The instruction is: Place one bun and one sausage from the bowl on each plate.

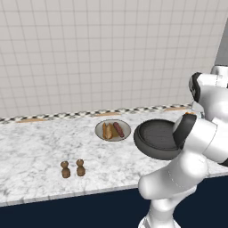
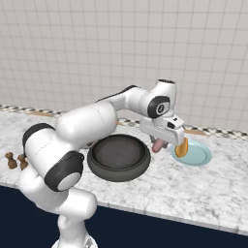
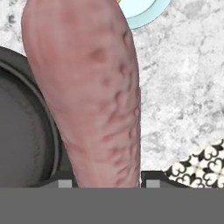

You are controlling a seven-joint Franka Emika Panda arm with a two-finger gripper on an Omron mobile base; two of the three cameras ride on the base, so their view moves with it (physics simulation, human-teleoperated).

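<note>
My gripper (image 2: pixel 158 141) is shut on a pinkish sausage (image 2: pixel 157 145), which hangs over the counter between the dark bowl (image 2: pixel 118 158) and the teal plate (image 2: pixel 196 154). In the hand view the sausage (image 3: pixel 87 96) rises between my fingertips (image 3: pixel 64 183), with the bowl's rim (image 3: pixel 26 109) to its left and the teal plate's edge (image 3: pixel 146 13) at the top. A golden bun (image 2: pixel 181 147) rests at the teal plate's left side. The beige plate (image 1: pixel 125 125) left of the bowl (image 1: pixel 156 139) holds a bun (image 1: pixel 107 131) and a sausage (image 1: pixel 118 129).
Two small brown shakers (image 1: pixel 65 169) (image 1: pixel 80 168) stand near the counter's front edge, left of the plates. A tiled wall runs along the back behind a patterned trim strip (image 3: pixel 201 166). My own arm (image 2: pixel 87 123) arches over the bowl.
</note>
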